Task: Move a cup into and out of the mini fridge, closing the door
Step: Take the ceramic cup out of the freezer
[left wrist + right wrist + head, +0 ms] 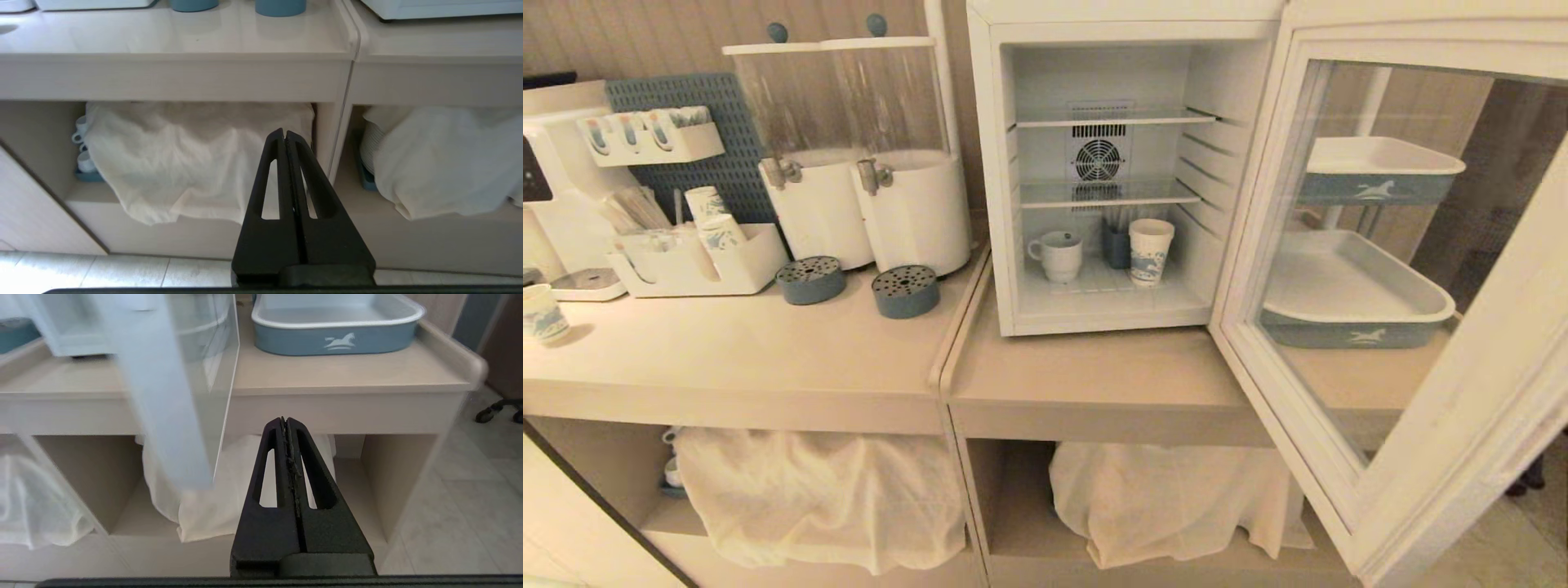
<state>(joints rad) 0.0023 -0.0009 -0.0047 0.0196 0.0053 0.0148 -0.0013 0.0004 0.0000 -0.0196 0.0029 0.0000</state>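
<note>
Door (1405,327) swung wide, so the fridge (992,163) floor is reachable. Cup (1058,255) sits there, beside a paper cup (1150,250). Left gripper (285,134) and right gripper (285,421) pressed closed, empty, low before the counter (1094,376), out of the door's way.

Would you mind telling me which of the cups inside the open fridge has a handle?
The small squat white ceramic cup on the left; the taller blue-patterned paper cup to its right has none.

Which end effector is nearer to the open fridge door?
Right. The right end effector is shut, low beside the door's edge; the left end effector, also shut, faces the cloth-covered shelf, away from it.
</note>
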